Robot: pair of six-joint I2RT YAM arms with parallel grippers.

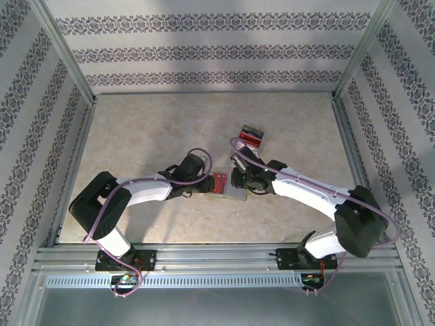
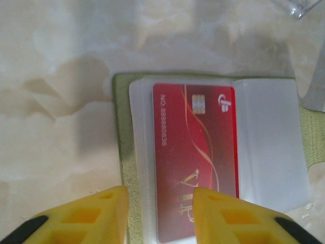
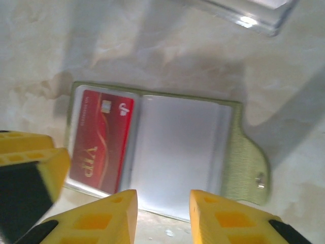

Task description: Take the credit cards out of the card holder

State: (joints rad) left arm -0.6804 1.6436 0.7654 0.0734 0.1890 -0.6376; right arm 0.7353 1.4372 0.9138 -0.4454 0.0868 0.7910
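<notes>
The card holder (image 1: 234, 194) lies spread open on the table between both arms, olive with clear pockets (image 3: 244, 152). A red credit card (image 2: 198, 152) marked VIP sits in its left pocket (image 3: 101, 137); the right pocket (image 3: 180, 152) looks pale and bare. My left gripper (image 2: 160, 190) is low over the near end of that card, jaws apart, straddling the pocket's left seam and the card's left part (image 1: 207, 182). My right gripper (image 3: 162, 193) hovers open at the near edge of the right pocket (image 1: 239, 180). A red card and a dark one (image 1: 251, 136) lie loose farther back.
A clear plastic piece (image 3: 244, 12) lies just beyond the holder. The holder's snap tab (image 3: 259, 178) sticks out on its right. Metal frame rails (image 1: 204, 257) and patterned walls (image 1: 204, 51) bound the pale table (image 1: 149, 129).
</notes>
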